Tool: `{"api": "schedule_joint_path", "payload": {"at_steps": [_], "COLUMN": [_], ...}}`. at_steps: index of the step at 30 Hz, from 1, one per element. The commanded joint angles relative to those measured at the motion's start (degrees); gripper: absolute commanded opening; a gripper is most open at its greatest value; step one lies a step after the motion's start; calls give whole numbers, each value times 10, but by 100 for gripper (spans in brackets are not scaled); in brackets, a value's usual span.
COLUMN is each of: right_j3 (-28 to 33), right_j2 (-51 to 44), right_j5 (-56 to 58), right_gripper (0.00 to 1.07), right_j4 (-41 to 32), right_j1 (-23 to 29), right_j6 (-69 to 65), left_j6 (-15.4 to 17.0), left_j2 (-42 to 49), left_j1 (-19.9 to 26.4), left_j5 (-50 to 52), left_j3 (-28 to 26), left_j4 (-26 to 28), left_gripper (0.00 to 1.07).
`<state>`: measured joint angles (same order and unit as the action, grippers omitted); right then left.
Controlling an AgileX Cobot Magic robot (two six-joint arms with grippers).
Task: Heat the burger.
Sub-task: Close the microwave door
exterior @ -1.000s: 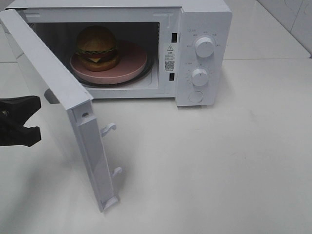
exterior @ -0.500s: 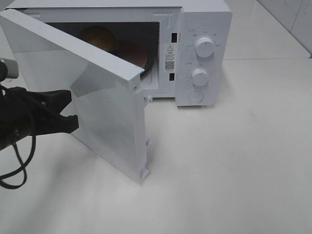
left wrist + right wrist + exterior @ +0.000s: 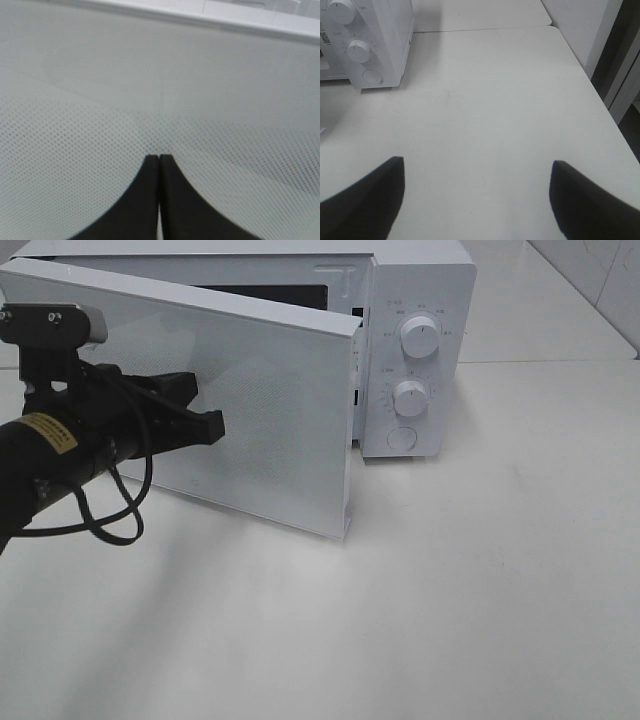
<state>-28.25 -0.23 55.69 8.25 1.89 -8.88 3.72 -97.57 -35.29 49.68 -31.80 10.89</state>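
Closed tight, the left end effector has its two black fingers pressed flat together with nothing between them. Its tips meet the outer face of the microwave door, on the dotted window panel about midway along the door. The wrist view shows the tips right at that panel, apparently touching it. The door stands ajar at a shallow angle, its free edge close to the microwave's control panel and its hinged side at the far end from the panel. A dark slit of the cavity shows above the door's top edge. The burger cannot be seen; the door covers the microwave's opening. On the control panel sit an upper knob, a lower knob and a round button beneath them. A black cable loops below the left arm in front of the door. The right end effector hangs over the bare white worktop beyond the microwave's panel side, fingers spread wide apart and holding nothing
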Motion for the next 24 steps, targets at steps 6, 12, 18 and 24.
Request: {"api": "schedule_joint_path", "payload": {"at_steps": [6, 12, 18, 24], "right_j3": [2, 2, 2, 2], "right_j2": [-15, -15, -15, -15], "right_j5": [-5, -5, -5, -5], "right_gripper": [76, 76, 76, 76], "right_j4": [-1, -1, -1, -1], "right_j1": [-4, -4, -4, -4], "right_j6": [1, 1, 1, 1], "left_j6": [-12, -12, -12, -12], "left_j2": [-29, -52, -78, -108], "left_j1": [-2, -2, -2, -2], "left_j5": [-26, -29, -42, -51], "left_j3": [-76, -112, -156, -195], "left_j4": [21, 25, 26, 32], "left_gripper": [0, 0, 0, 0]}}
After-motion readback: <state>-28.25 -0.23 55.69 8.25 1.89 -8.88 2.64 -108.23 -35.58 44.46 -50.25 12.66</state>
